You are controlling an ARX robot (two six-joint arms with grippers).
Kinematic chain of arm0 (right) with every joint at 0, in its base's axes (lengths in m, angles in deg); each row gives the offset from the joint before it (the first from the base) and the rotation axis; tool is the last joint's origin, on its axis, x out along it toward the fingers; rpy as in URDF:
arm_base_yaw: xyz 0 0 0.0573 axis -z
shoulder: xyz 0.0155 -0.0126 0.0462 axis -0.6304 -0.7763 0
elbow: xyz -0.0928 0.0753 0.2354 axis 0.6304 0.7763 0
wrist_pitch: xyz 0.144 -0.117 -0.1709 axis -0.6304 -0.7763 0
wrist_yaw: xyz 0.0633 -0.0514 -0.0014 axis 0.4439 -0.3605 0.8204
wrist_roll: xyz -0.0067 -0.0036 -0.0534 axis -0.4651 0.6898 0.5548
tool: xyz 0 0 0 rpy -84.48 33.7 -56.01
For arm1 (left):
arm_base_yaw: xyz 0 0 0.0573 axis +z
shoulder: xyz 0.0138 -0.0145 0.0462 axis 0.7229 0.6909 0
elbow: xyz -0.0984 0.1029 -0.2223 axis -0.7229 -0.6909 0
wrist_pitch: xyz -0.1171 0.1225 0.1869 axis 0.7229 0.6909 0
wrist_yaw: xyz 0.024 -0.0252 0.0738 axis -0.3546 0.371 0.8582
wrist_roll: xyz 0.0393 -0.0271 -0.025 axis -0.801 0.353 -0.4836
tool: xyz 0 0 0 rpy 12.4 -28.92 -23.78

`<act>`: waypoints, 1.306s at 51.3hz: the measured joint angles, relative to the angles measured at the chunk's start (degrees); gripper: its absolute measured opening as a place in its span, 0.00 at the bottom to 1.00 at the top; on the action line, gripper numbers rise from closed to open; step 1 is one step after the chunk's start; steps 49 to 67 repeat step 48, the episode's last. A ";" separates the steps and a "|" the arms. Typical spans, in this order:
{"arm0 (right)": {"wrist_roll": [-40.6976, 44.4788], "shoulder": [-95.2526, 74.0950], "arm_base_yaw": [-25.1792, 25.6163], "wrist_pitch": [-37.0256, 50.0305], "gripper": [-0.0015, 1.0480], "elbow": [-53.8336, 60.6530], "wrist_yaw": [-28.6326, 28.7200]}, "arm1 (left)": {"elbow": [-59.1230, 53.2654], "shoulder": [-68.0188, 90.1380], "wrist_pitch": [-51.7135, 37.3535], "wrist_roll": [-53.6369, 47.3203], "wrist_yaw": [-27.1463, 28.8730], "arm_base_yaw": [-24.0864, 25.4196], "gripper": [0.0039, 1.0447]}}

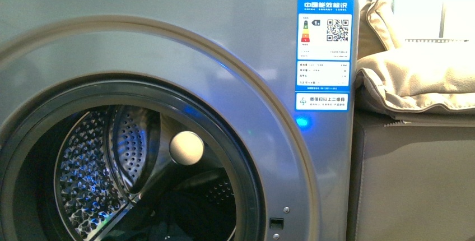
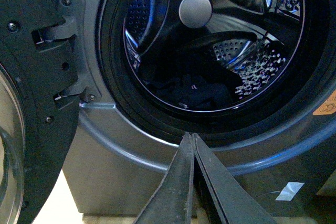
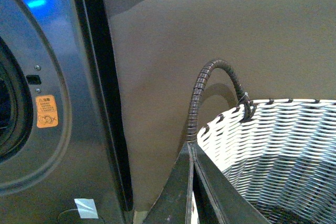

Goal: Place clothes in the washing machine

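Clothes (image 2: 197, 94) lie dark and crumpled at the drum bottom inside the washing machine (image 2: 131, 150), well beyond my left gripper (image 2: 192, 139); I judge them soft and light, easy to pinch at any fold. Both jaws are pressed together and empty, the right gripper (image 3: 191, 145) just before the white basket (image 3: 273, 145)

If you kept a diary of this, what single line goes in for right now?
clothes: in drum | washing machine: door open | left gripper: shut, empty | right gripper: shut, empty, beside basket
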 joint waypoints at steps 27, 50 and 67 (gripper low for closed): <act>0.00 0.00 0.00 0.00 0.31 0.00 -0.02 | 0.00 0.00 0.00 0.02 0.00 0.00 0.32; -0.04 0.00 0.00 0.00 0.93 0.00 -0.02 | 0.00 0.00 0.00 -0.11 0.00 0.00 0.94; -0.04 0.00 0.00 0.00 0.93 0.00 -0.02 | 0.00 0.00 0.00 -0.11 0.00 0.00 0.94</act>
